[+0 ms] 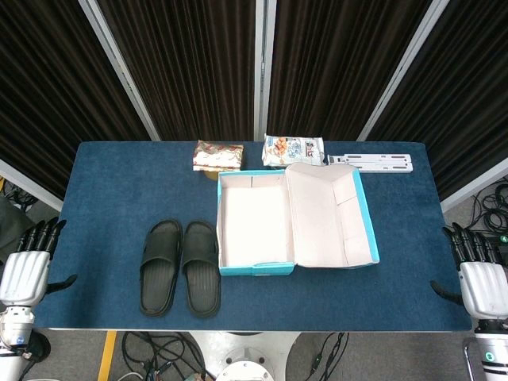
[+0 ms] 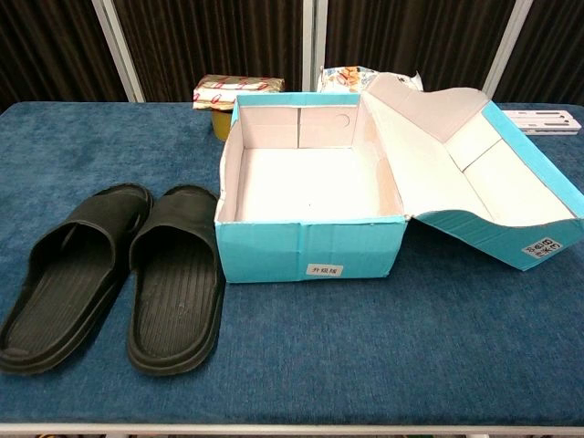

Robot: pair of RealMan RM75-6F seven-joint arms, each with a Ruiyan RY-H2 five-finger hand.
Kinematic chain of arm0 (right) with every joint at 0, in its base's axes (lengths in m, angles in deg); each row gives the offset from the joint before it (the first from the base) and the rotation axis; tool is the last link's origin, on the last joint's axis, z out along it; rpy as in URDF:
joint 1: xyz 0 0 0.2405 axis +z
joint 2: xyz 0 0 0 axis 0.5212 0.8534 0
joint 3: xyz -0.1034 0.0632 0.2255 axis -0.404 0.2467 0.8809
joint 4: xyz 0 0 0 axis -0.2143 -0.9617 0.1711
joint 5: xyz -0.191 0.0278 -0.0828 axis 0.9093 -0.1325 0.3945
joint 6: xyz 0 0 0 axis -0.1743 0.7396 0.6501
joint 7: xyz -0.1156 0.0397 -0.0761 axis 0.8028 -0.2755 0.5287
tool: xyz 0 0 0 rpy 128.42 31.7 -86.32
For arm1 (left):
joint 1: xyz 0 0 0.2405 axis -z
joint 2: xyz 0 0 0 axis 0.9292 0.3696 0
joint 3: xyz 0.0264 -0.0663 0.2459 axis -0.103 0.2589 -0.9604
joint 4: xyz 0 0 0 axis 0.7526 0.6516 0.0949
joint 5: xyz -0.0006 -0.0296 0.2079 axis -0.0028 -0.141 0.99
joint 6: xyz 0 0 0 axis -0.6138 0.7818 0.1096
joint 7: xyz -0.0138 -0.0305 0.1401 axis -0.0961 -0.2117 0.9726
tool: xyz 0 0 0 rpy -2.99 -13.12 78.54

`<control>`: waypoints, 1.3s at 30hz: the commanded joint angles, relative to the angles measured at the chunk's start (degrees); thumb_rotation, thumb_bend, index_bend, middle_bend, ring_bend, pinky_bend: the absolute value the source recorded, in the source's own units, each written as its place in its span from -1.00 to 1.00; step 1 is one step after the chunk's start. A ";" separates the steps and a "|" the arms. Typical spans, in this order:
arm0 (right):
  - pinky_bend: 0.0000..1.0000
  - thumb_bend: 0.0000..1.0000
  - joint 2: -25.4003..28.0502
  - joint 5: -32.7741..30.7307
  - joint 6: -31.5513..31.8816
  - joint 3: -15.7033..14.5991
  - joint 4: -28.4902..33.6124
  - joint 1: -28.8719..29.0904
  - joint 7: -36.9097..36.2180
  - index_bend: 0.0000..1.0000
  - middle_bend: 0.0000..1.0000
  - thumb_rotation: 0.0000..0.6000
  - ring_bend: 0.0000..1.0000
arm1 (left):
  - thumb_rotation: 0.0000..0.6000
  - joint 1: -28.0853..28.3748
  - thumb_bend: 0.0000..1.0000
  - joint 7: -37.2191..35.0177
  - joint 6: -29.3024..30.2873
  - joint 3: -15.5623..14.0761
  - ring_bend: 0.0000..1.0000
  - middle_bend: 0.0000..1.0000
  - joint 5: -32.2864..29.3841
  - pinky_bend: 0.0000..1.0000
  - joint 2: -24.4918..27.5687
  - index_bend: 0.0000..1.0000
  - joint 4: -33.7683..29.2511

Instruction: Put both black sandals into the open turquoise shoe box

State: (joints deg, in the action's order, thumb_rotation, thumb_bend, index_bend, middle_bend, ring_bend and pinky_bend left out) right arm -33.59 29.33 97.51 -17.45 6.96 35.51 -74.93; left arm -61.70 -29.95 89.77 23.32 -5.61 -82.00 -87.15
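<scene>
Two black sandals [image 1: 180, 267] side by side just left of the open, empty shoe box [image 1: 252, 266], left hand [image 1: 24, 268] and right hand [image 1: 481, 278] off the table edges, fingers spread, holding nothing.

2 black sandals [image 1: 161, 267] [image 1: 201, 267], 1 turquoise shoe box [image 1: 254, 218], 2 snack packets [image 1: 217, 155] [image 1: 293, 150], 1 white rail [image 1: 371, 163], 2 hands [image 1: 25, 270] [image 1: 480, 278].

We see a blue table [image 1: 111, 190] with dark curtains [image 1: 190, 55] behind it. At its far edge lie a red-patterned packet [image 1: 217, 155], a snack bag [image 1: 293, 149] beside it, and a white flat rail [image 1: 371, 163] further right.
</scene>
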 commanded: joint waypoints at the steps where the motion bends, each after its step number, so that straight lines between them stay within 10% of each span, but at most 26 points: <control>1: -1.00 -0.92 -0.20 0.19 -0.18 -0.03 -0.27 0.13 -0.52 -1.00 -1.00 1.00 -1.00 | 1.00 0.02 -1.00 0.43 0.23 0.10 -1.00 -0.95 0.03 -0.79 -0.29 -0.90 0.01; 15: -1.00 -0.92 1.73 2.03 2.27 0.35 -0.84 -0.41 -1.68 -1.00 -1.00 1.00 -1.00 | 1.00 5.61 -1.00 -0.86 -3.46 3.33 -0.96 -0.95 3.28 -0.78 2.90 -0.86 -2.82; 23: -1.00 -0.92 4.32 3.68 2.79 1.05 0.74 0.40 -1.11 -1.00 -1.00 1.00 -1.00 | 1.00 16.55 -1.00 -3.23 -18.93 7.65 -0.32 -0.85 -1.72 0.28 5.59 -0.85 -7.65; 29: -1.00 -0.91 4.93 4.43 2.89 0.88 0.72 0.53 -1.58 -1.00 -1.00 1.00 -1.00 | 1.00 24.42 -1.00 0.13 -29.41 9.25 0.10 -0.82 -10.46 0.55 1.50 -0.85 -8.20; 39: -1.00 -0.91 4.85 4.37 2.68 0.63 -0.51 0.51 -3.22 -1.00 -1.00 1.00 -1.00 | 1.00 34.02 -1.00 9.12 -37.27 7.46 0.20 -0.94 -27.85 0.66 -7.54 -0.89 -5.98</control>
State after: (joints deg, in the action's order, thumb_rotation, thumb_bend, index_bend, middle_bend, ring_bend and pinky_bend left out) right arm -28.66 33.73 100.28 -16.80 6.59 35.97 -78.01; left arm -30.32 -23.53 54.33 31.49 -29.42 -87.14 -93.86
